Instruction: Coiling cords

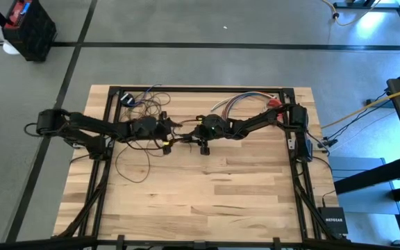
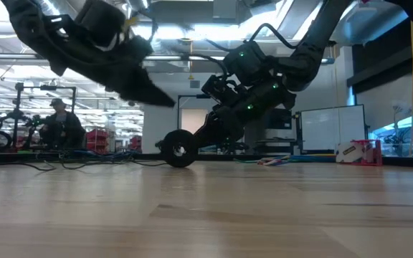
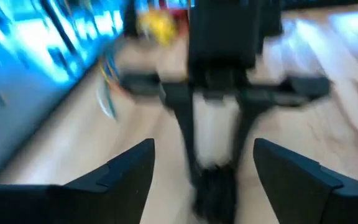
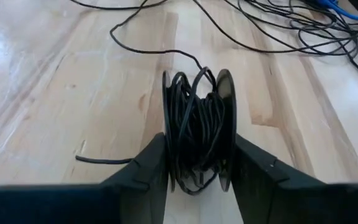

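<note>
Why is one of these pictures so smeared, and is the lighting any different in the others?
The left wrist view is smeared beyond its own left hand, even the other arm ahead. The right wrist view is crisp: the right hand grips a spool of wound cords. The low view is backlit by ceiling lights, the arms mere silhouettes. The high view is evenly lit, the table shadowless.

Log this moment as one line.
right end effector: shut on spool | left end effector: open, empty | cord: partly wound, rest loose on table

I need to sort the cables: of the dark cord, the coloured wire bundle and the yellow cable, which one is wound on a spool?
The dark cord: it is wrapped around the spool held in the right hand. The coloured wires lie loose; the yellow cable runs off the table.
</note>
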Controlling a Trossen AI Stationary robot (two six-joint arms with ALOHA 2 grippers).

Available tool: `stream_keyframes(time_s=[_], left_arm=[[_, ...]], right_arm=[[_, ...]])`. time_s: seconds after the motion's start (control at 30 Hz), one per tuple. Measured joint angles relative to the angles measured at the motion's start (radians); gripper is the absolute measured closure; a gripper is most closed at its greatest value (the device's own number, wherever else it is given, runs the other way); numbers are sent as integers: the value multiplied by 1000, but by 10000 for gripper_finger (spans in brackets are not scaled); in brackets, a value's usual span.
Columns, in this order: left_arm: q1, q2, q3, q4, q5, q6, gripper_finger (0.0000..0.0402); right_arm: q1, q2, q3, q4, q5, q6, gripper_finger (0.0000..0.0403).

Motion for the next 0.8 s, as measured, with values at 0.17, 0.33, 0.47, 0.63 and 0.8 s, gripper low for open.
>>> stream_keyframes(time_s=[0.17, 0.33, 0.47, 0.63, 0.8], left_arm=[[20, 0, 1, 92, 3, 27, 137], [1, 45, -1, 37, 19, -27, 137], [-1, 105, -1, 33, 18, -49, 137], [1, 161, -1, 59, 18, -42, 137], [2, 170, 0, 143, 18, -1, 137]], right_arm=[[0, 0, -1, 10, 2, 6, 264], [0, 0, -2, 12, 22, 6, 264], [-1, 0, -2, 15, 35, 3, 264], [-1, 0, -2, 15, 35, 2, 261], [-1, 0, -2, 18, 34, 0, 262]])
